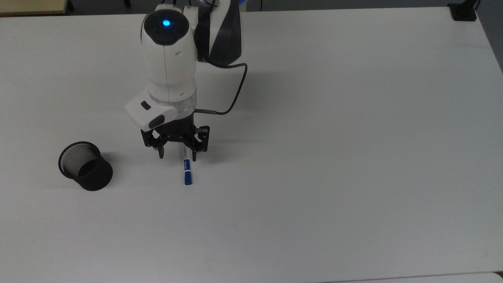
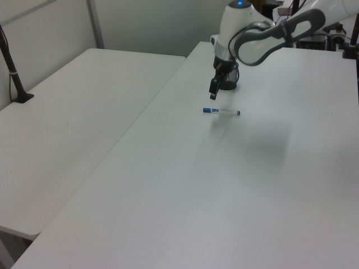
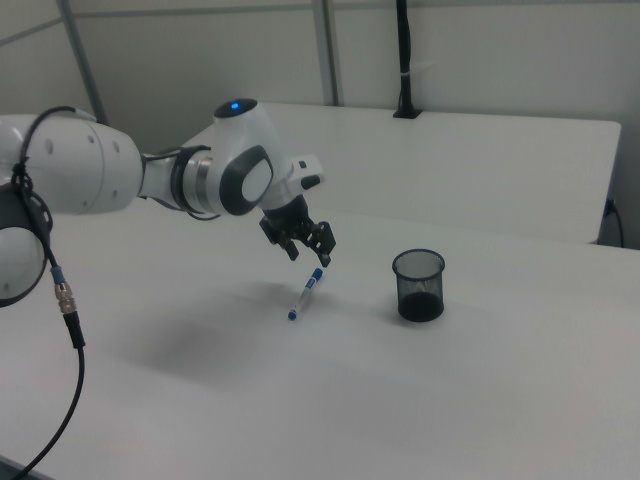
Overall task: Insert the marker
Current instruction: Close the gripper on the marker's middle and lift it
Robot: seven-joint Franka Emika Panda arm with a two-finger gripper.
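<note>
- The marker [image 1: 186,165] was seen lying flat on the white table [image 1: 353,157], its length running up and down in the top view, with the blue cap at the lower end.
- In the left view the marker [image 2: 221,111] lay crosswise, just in front of the arm; in the right view the marker [image 3: 306,293] lay at a slant between the arm and the cup.
- The gripper [image 1: 177,155] was held above the marker's upper part, pointing down at the table, with its fingers spread apart.
- In the top view one fingertip was seen to the left of the barrel and the other just at its right side; nothing was pinched between them.
- Neither fingertip touched the barrel.
- In the right view the gripper [image 3: 308,251] was seen above the table, over the marker's far end, and apart from it.
- In the left view the gripper [image 2: 213,93] was seen above the marker's blue-capped end.
- A black mesh cup [image 1: 85,166] was stood upright on the table, well to the top view's left of the marker and apart from it.
- The mesh cup [image 3: 419,284] was seen at the right view's right of the marker, open side up, with nothing visible inside.
- A black cable [image 1: 232,90] was seen looping from the arm's wrist.
</note>
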